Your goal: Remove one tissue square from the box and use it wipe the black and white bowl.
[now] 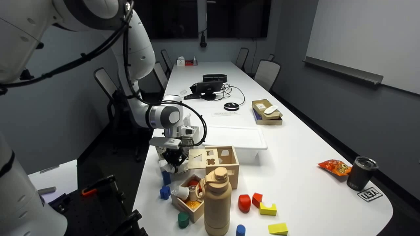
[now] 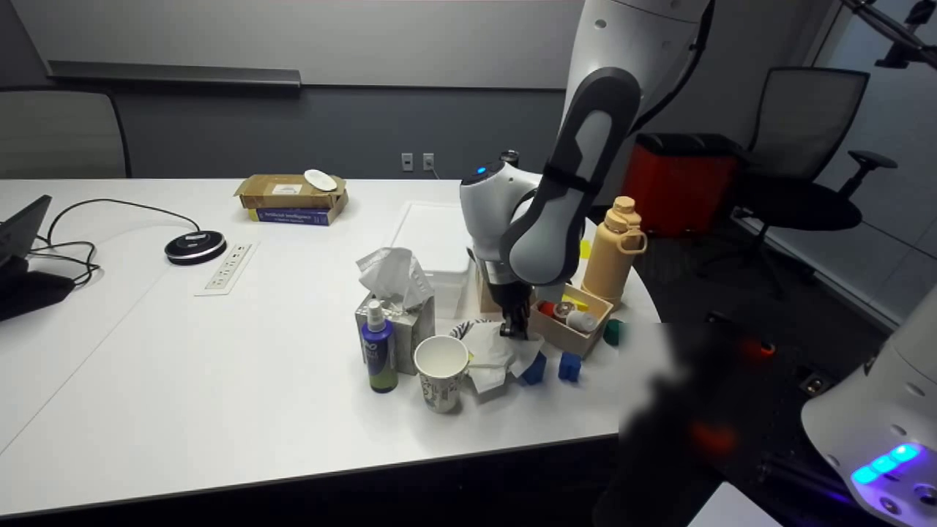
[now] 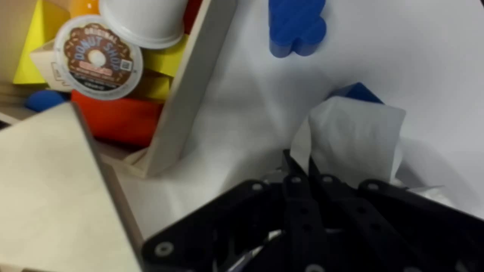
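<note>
My gripper (image 3: 300, 166) is shut on a white tissue square (image 3: 351, 136); a fold of it sticks up between the fingertips. In an exterior view the gripper (image 2: 514, 331) points down and the crumpled tissue (image 2: 489, 357) drapes over the black and white bowl. Only a striped part of the bowl's rim (image 2: 465, 327) shows; the rest is hidden under tissue and gripper. The grey tissue box (image 2: 417, 338) stands beside the bowl with white tissue poking from its top. In an exterior view the gripper (image 1: 176, 164) partly blocks the bowl and tissue.
A paper cup (image 2: 441, 380) and spray bottle (image 2: 378, 351) stand close to the bowl. A wooden tray (image 3: 189, 94) of blocks and pods, a wooden shape box (image 1: 231, 170) and a tan bottle (image 1: 218, 203) are near. Blue blocks (image 3: 297, 26) lie beside the tissue. A white bin (image 1: 234, 139) stands behind.
</note>
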Motion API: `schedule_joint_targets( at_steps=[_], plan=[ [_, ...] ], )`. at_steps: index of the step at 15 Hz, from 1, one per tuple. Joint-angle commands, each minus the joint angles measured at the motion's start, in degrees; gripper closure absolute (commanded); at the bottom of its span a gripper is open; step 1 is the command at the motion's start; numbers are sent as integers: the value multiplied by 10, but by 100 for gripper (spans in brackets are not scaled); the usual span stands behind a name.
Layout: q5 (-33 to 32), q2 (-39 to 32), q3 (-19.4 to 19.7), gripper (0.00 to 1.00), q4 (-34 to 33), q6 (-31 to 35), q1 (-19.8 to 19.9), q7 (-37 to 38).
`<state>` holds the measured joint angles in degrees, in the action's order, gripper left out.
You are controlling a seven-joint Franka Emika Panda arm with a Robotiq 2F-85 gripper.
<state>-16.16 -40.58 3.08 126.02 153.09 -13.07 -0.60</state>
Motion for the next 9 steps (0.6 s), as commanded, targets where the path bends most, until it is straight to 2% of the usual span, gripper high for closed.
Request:
schedule_joint_targets(
  at_steps=[1, 3, 5, 9],
  plan=[
    [64, 3, -60, 100, -15, -28, 41, -6],
    [105, 4, -92, 100, -20, -13, 57, -8],
    [120, 7, -102, 100, -24, 2, 55, -5],
    [72, 3, -54, 100, -35, 32, 8, 13]
  ],
)
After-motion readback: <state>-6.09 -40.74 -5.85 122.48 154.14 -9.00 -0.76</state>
